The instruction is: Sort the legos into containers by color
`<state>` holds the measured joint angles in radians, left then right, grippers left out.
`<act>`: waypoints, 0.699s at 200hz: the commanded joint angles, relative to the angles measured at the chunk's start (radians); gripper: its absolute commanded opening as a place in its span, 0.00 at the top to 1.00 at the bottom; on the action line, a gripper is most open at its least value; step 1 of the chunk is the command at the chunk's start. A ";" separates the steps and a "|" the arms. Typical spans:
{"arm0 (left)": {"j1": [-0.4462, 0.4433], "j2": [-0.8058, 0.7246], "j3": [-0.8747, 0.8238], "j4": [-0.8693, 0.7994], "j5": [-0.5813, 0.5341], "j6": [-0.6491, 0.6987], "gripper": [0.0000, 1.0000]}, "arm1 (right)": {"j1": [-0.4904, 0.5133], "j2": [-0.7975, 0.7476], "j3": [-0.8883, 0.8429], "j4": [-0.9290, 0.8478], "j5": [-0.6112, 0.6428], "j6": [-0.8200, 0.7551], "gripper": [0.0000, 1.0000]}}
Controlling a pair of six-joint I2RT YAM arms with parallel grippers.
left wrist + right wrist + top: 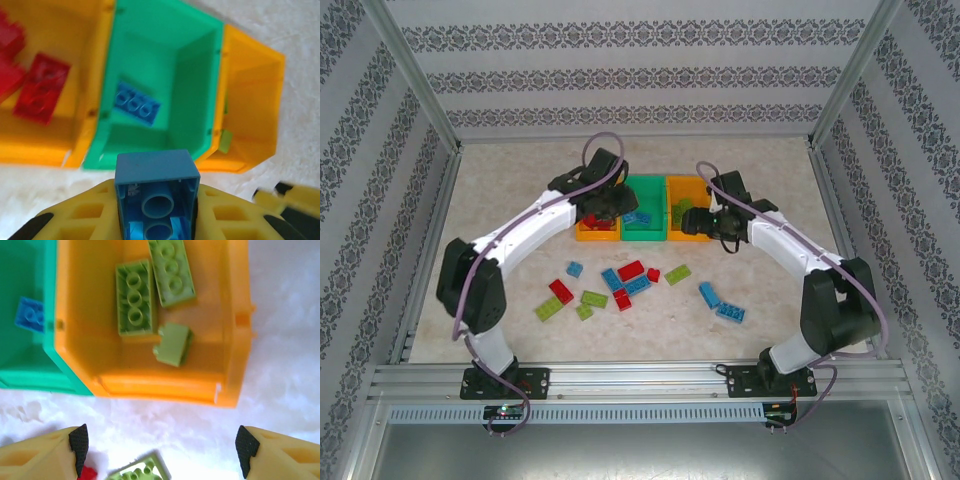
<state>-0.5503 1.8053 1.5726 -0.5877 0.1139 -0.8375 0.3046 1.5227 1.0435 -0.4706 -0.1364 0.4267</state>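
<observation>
While both arms hang over the containers (pixel 645 237), left gripper (pixel 157 215): pinching a blue brick (pixel 156 172) just short of the green bin (pixel 150 50);
right gripper (pixel 162 447): spread, empty, near the right orange bin (pixel 150 385);
green bin: second blue brick (pixel 137 105) inside;
left orange bin (pixel 70 145): red bricks (pixel 41 87);
right orange bin: three lime bricks (pixel 134 297);
table (pixel 650 330): loose legos (pixel 630 270) between the arms.

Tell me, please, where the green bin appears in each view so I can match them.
Top external: the green bin sits centre, mid-row.
Left wrist: bin upper middle, beyond the gripped blue lego.
Right wrist: bin at left edge.
Shared landmark: the loose blue brick on its floor.
</observation>
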 commanded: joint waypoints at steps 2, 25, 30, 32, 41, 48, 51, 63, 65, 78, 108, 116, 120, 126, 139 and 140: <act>-0.009 0.127 0.130 -0.066 0.024 0.153 0.75 | 0.006 -0.064 -0.075 -0.034 0.006 -0.002 0.20; -0.007 0.253 0.287 -0.140 0.031 0.217 0.74 | 0.040 -0.112 -0.140 -0.073 0.007 -0.024 0.22; -0.006 0.276 0.313 -0.152 0.030 0.225 0.74 | 0.049 -0.122 -0.150 -0.086 0.010 -0.030 0.22; -0.005 0.284 0.323 -0.158 0.030 0.229 0.74 | 0.053 -0.126 -0.154 -0.091 0.012 -0.030 0.22; -0.004 0.313 0.361 -0.174 0.021 0.237 0.74 | 0.072 -0.141 -0.168 -0.116 0.025 -0.026 0.22; -0.002 0.333 0.382 -0.183 0.017 0.241 0.73 | 0.088 -0.153 -0.178 -0.135 0.032 -0.020 0.22; -0.002 0.340 0.388 -0.186 0.015 0.242 0.73 | 0.095 -0.158 -0.182 -0.142 0.034 -0.015 0.22; 0.001 0.361 0.414 -0.188 0.014 0.239 0.71 | 0.124 -0.173 -0.201 -0.165 0.039 0.000 0.23; 0.001 0.365 0.417 -0.190 0.014 0.239 0.71 | 0.130 -0.174 -0.204 -0.168 0.038 0.002 0.23; 0.002 0.381 0.434 -0.192 0.017 0.239 0.67 | 0.158 -0.180 -0.223 -0.183 0.037 0.015 0.24; 0.002 0.387 0.441 -0.192 0.032 0.244 0.53 | 0.190 -0.167 -0.250 -0.232 0.065 0.036 0.26; 0.000 0.384 0.441 -0.192 0.038 0.247 0.47 | 0.191 -0.166 -0.257 -0.240 0.074 0.036 0.27; 0.000 0.382 0.439 -0.189 0.044 0.251 0.45 | 0.192 -0.165 -0.261 -0.242 0.077 0.037 0.28; -0.001 0.375 0.436 -0.185 0.052 0.254 0.41 | 0.192 -0.164 -0.264 -0.243 0.081 0.037 0.29; -0.003 0.356 0.422 -0.169 0.061 0.255 0.32 | 0.192 -0.157 -0.270 -0.240 0.083 0.040 0.31; -0.004 0.354 0.420 -0.169 0.062 0.255 0.32 | 0.192 -0.156 -0.270 -0.240 0.083 0.040 0.31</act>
<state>-0.5499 2.1857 1.9862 -0.7383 0.1497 -0.6075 0.4934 1.3575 0.7902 -0.6704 -0.0948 0.4469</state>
